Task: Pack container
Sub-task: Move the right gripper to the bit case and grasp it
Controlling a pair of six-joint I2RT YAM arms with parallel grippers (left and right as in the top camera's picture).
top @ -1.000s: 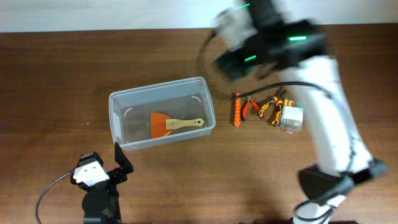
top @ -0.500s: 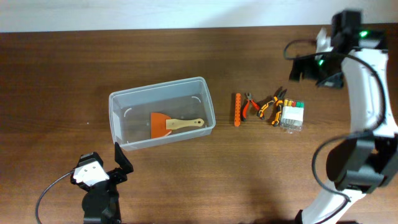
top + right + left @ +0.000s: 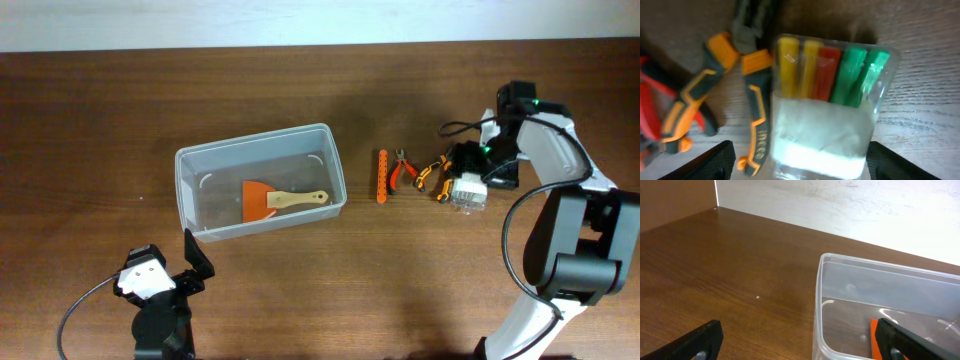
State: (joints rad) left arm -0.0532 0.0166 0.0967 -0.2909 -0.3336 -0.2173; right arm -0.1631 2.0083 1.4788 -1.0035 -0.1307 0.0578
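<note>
The container [image 3: 195, 160] is a large clear bin left of centre; an orange scraper with a wooden handle [image 3: 272, 199] lies in it. Its near corner shows in the left wrist view [image 3: 821, 280]. My left gripper [image 3: 195, 262] is open and empty, in front of the container's left corner, and also shows in the left wrist view [image 3: 800, 345]. My right gripper [image 3: 470, 173] is open, low over the small clear box [image 3: 470, 192]. In the right wrist view its fingers [image 3: 802, 167] straddle that box [image 3: 827, 115], which holds yellow, red and green pieces.
An orange bar-shaped tool [image 3: 381, 176], red-handled pliers [image 3: 403, 171] and orange-and-black pliers [image 3: 433, 174] lie in a row between the container and the small box. The orange-and-black pliers [image 3: 752, 100] touch the box's left side.
My right arm has swung from above the table's middle out to the right and come down over the small clear box. The left arm and the tools have not moved.
</note>
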